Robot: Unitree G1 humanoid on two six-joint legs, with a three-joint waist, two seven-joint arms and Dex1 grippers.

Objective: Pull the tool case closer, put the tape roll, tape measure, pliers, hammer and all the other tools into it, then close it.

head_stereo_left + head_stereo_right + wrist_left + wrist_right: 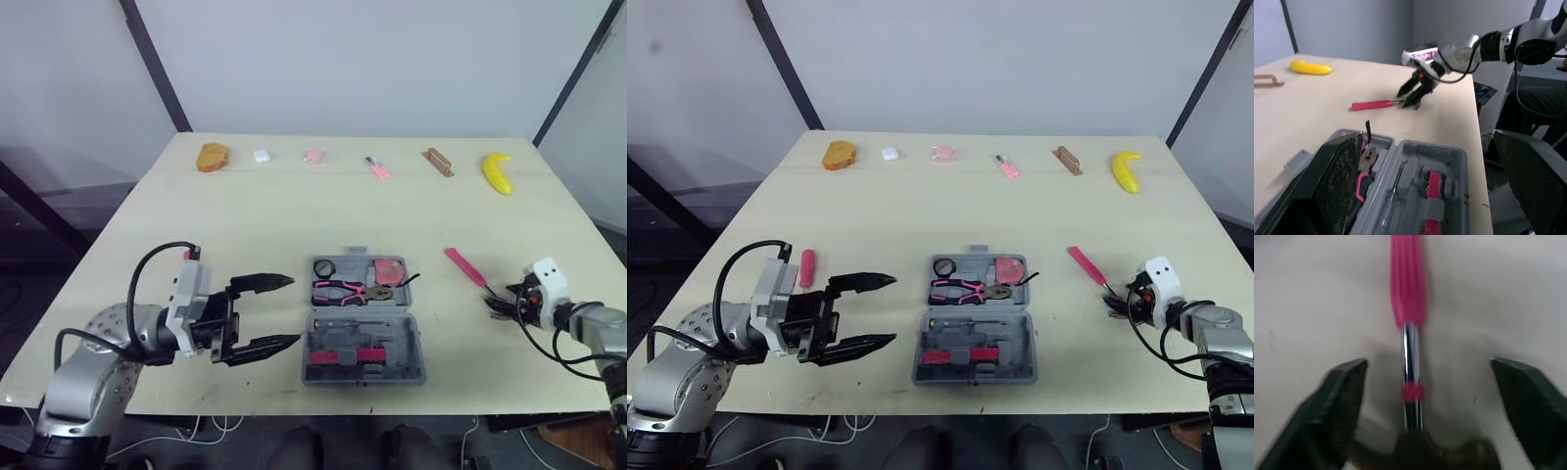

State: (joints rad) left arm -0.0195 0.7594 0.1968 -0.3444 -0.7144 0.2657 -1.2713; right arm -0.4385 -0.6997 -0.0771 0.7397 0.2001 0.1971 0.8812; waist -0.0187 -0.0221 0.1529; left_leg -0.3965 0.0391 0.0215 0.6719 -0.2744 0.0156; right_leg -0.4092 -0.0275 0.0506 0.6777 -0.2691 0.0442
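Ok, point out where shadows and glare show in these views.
Left eye view: soft, even light, no glare on the table, barely any shadow by the left tool. Right wrist view: a bright glint runs down the metal shaft of the hammer, and a soft shadow spreads around it between the fingers of the open right tool.

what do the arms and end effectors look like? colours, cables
Left arm and right arm are silver-grey metal, with black cables looping off the forearms. Each wrist carries a white block. The left end effector and right end effector are black, each with two tapered fingers.
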